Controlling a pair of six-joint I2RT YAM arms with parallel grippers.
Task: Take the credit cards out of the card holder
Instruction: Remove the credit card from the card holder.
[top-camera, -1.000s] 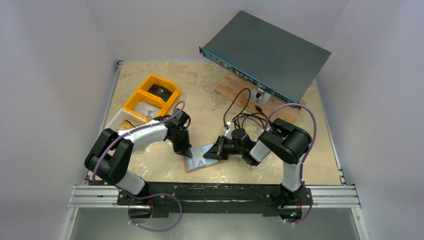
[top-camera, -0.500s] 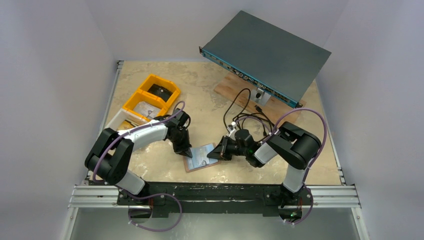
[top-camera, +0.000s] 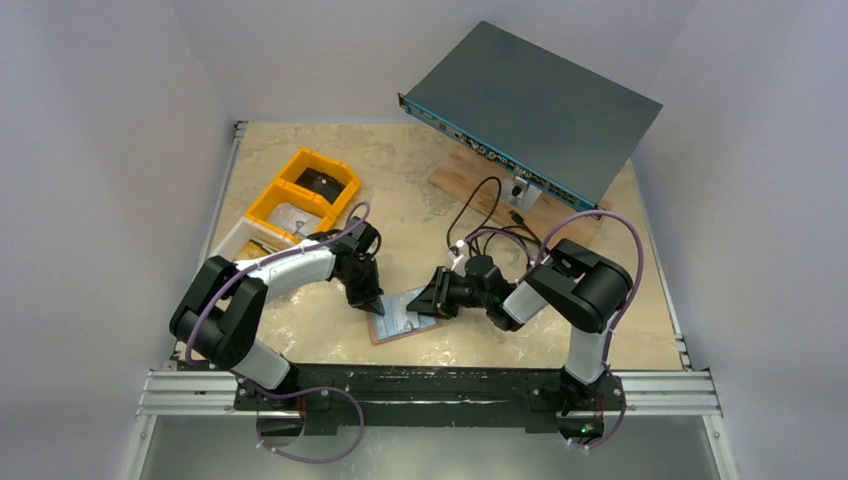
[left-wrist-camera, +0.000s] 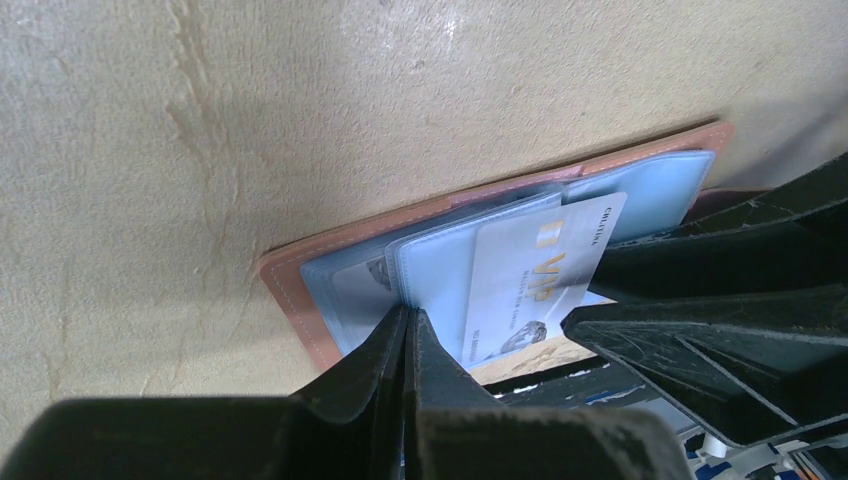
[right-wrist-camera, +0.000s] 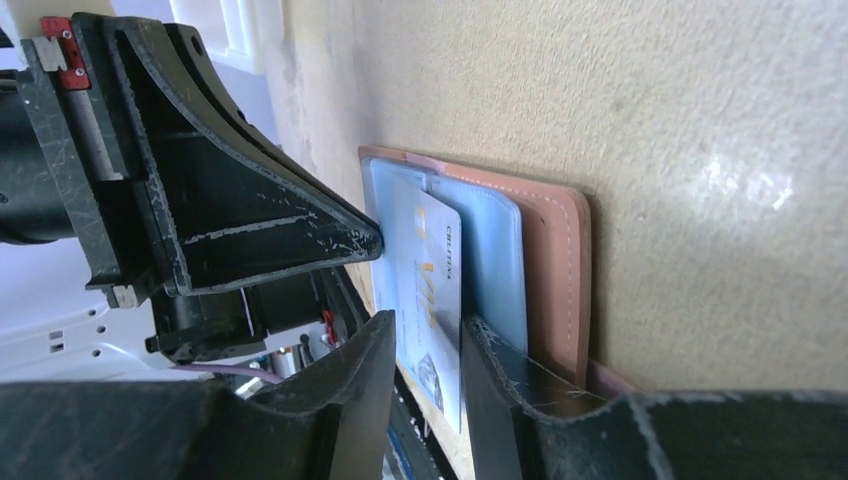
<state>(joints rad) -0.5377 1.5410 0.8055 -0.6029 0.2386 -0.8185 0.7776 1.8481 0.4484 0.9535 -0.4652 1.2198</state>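
1. We see a beige mottled counter closed in by pale walls, with both arms bolted to a metal rail at its near edge.
2. At the far right a flat grey metal rack unit sits tilted on a wooden board. Black cables trail from it toward the right arm.
3. On the left stand two yellow plastic bins, well apart from the arms' tips.
4. The tan-brown leather card holder lies open on the counter near the front edge. It sits between the two arms with its pale blue-grey inside facing up.
5. The left arm reaches down to the holder, and its jaws are closed, tips together. They press on the holder's inside near its left edge.
6. One pale blue-grey credit card with gold lettering sticks partly out of a sleeve, tilted up off the holder toward the right arm.
7. The right arm's jaws stand a narrow way apart with that card's edge between them. They do not clamp it yet.
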